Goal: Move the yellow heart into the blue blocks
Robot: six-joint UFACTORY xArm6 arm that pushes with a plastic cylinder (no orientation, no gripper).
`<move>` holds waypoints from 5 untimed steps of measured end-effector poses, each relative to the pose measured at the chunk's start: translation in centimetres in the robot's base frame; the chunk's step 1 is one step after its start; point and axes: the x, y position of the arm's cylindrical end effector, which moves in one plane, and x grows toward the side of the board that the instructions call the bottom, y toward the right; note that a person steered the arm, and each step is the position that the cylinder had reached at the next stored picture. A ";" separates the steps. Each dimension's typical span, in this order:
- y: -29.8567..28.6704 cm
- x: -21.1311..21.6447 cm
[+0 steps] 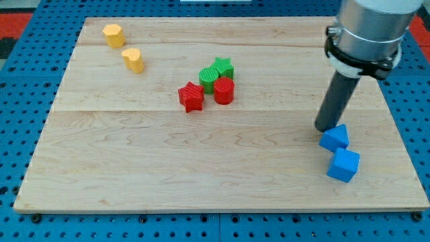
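Observation:
The yellow heart lies near the view's top left of the wooden board. A second yellow block, roughly hexagonal, lies up and left of it. Two blue blocks sit at the view's right: one wedge-like blue block and a blue cube just below it. My tip stands at the upper left edge of the upper blue block, touching or almost touching it. It is far to the right of the yellow heart.
A cluster sits near the board's middle: a red star, a red cylinder, a green star and a green round block. The board's right edge runs close to the blue blocks.

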 end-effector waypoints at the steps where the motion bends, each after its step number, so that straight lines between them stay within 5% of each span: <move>1: -1.8 -1.6; 3: -6.7 -20.8; 4: -18.7 -25.7; 5: -25.6 -21.6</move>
